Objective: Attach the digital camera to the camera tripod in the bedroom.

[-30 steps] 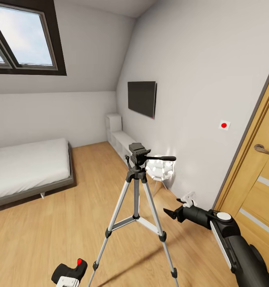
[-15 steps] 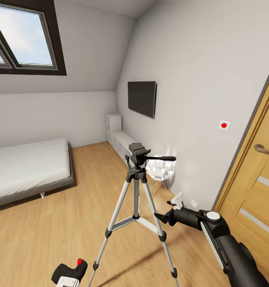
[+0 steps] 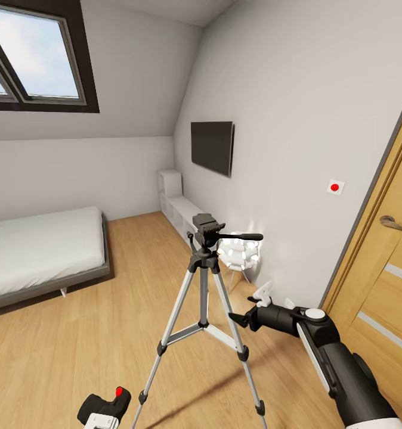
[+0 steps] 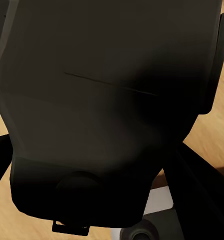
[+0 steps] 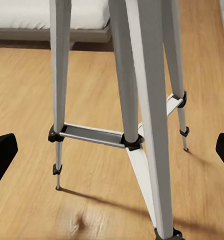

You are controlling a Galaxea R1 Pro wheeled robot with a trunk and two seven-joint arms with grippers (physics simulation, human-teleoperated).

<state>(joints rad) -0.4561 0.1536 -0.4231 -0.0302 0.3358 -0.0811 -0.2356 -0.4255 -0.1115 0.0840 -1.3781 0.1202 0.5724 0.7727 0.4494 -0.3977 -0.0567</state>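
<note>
Camera tripod (image 3: 204, 310): standing upright on the light wood floor (image 3: 76, 345) in the middle of the bedroom, three silver legs splayed and joined by centre braces, black head (image 3: 206, 229) at the top with its pan handle (image 3: 241, 237) pointing toward the right wall. Digital camera (image 3: 105, 408): showing at the lower edge of the head view, left of the tripod's near leg, red button facing up; in the left wrist view its dark body (image 4: 107, 110) is filling nearly the whole picture. Left gripper (image 3: 99, 422): sitting right under the camera with only its white part showing, and whether its fingers are closing on the camera cannot be told. Right gripper (image 3: 249, 310): hovering just right of the tripod at about brace height, fingers spread wide and pinching nothing; in the right wrist view the two black fingertips (image 5: 2, 155) are appearing at opposite edges with the tripod legs (image 5: 141, 100) between and beyond them. Grey bed (image 3: 43, 256): lying along the left wall under the skylight (image 3: 34, 56). Wall TV (image 3: 212, 147), white bulbous lamp (image 3: 240, 253) and wooden door (image 3: 386, 268): lining the right side.
</note>
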